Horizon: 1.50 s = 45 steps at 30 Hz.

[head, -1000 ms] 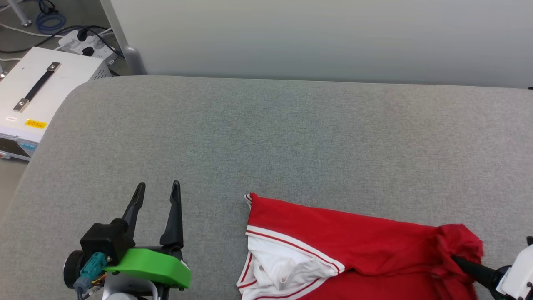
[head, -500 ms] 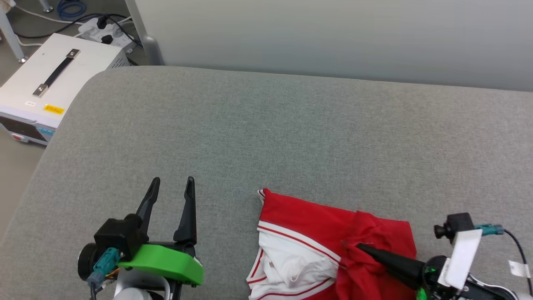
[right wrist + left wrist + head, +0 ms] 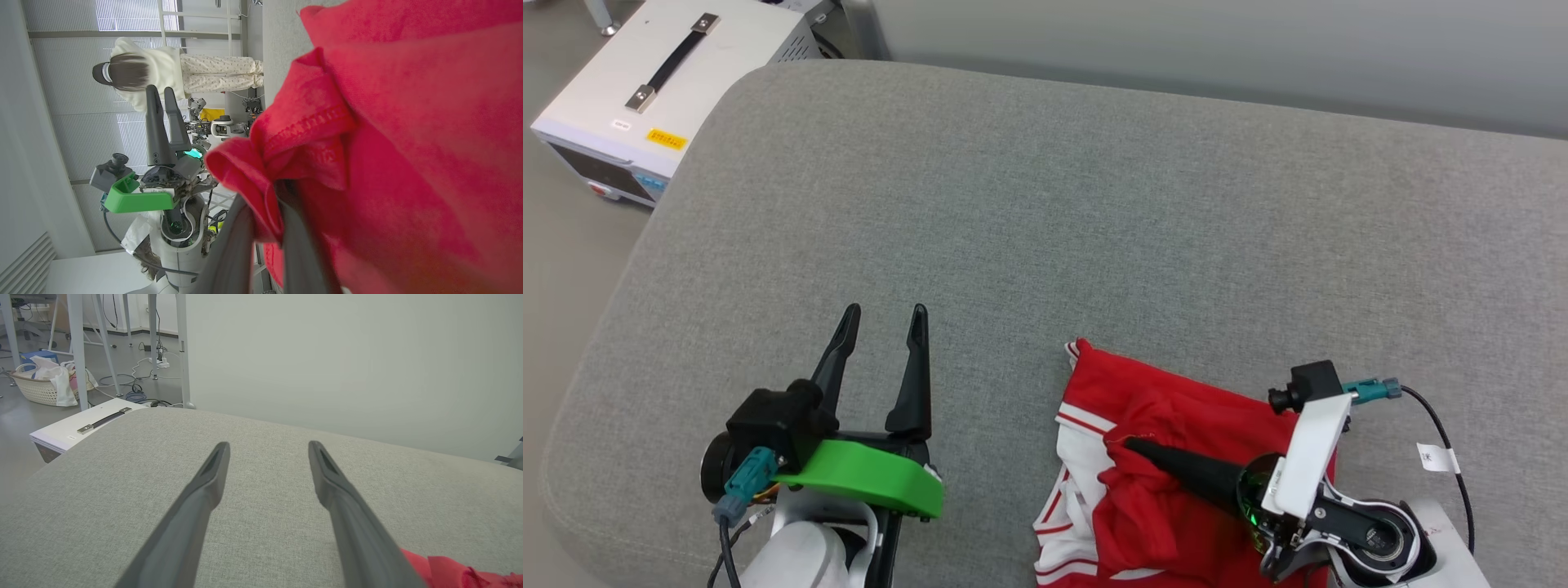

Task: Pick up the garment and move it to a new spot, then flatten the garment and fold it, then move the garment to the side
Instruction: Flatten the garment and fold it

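The garment (image 3: 1176, 408), red with a white sleeve and red-white striped trim, lies bunched at the near right of the grey cushioned surface (image 3: 1094, 212). My right gripper (image 3: 1131, 445) is shut on a red fold of it and points left across it; the pinched hem (image 3: 265, 204) bulges between the fingers in the right wrist view. My left gripper (image 3: 884, 314) stands open over bare surface to the left of the garment, nothing between its fingers (image 3: 212, 469). A red corner of the garment (image 3: 457, 573) shows at the lower right of the left wrist view.
A white box with a black handle (image 3: 678, 61) sits on the floor off the far left corner. A pale wall panel (image 3: 1217, 49) runs behind the surface. A laundry basket (image 3: 41, 386) and cables lie on the floor farther left. A person (image 3: 171, 73) stands in the background.
My right gripper has dragged the pinched red fold leftward over the garment, doubling it over itself. The head camera has shifted; the left gripper stays open in place.
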Available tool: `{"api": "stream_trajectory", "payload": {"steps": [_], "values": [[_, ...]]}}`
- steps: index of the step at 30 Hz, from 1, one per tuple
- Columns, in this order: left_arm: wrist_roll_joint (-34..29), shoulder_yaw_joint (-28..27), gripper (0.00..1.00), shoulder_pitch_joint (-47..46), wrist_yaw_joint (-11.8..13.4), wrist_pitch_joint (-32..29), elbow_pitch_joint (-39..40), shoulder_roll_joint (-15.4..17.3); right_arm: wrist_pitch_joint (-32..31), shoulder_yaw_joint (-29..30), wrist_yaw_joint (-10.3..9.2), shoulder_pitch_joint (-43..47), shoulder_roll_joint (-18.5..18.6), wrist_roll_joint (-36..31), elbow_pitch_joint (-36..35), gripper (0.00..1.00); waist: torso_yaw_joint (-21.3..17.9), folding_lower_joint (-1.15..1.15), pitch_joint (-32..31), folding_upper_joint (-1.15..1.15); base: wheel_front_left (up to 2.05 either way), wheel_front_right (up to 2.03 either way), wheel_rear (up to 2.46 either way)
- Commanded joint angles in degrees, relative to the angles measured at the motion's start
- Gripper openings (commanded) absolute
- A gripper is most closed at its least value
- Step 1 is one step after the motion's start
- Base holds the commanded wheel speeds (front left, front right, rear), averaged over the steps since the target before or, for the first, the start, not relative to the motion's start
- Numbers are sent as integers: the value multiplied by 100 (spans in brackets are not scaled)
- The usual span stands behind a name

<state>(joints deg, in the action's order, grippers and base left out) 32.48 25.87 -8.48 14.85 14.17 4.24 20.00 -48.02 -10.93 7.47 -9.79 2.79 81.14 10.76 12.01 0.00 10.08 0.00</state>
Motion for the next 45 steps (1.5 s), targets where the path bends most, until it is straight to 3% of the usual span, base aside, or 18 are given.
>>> {"api": "stream_trajectory", "payload": {"steps": [1, 2, 3, 12, 14, 21, 24, 31, 37, 45], "values": [[-66, -16, 100, -99, -38, 52, -33, -37, 69, -76, 2, -110, 10, -31, 59, 0, 88, 0, 127, 0, 0, 0, 0], [-70, -29, 100, -108, -59, 57, -64, -57, 144, -126, 2, -138, 10, -54, 105, 44, 85, 0, 140, 0, 0, 0, 0], [-73, -40, 100, -114, -74, 60, -87, -70, 199, -162, 2, -163, 10, -79, 132, 100, 79, 0, 148, 0, 0, 0, 0], [-147, -158, 100, -86, -155, 76, -228, -80, 516, -374, 2, -275, 80, -185, -331, 100, -146, 0, -6, 0, 0, 0, 0], [-167, -187, 100, -40, -162, 78, -233, -47, 1060, -314, 2, -215, 305, -716, -829, 100, -272, 0, -123, 0, 0, 0, 0], [-170, -245, 100, 63, -120, 79, -229, 9, 2573, 81, 2, -17, 811, -2685, -994, 100, -508, 0, -268, 0, 0, 0, 0], [-159, -291, 100, 110, -97, 79, -238, 39, 3135, 459, 2, 101, 927, -3643, -949, 100, -607, 0, -304, 0, 0, 0, 0], [-144, -424, 100, 248, -20, 81, -266, 77, 4033, 1395, 2, 337, 818, -5384, -1192, 100, -826, 0, -373, 0, 0, 0, 0], [-132, -508, 100, 392, -7, 82, -338, 66, 4670, 1587, 2, 560, 783, -6325, -1659, 100, -925, 0, -485, 0, 0, 0, 0], [-188, -555, 100, 718, -34, 82, -403, 66, 4705, 1582, 2, 1253, 481, -6768, -2031, 100, -939, 0, -734, 0, 0, 0, 0]]}}
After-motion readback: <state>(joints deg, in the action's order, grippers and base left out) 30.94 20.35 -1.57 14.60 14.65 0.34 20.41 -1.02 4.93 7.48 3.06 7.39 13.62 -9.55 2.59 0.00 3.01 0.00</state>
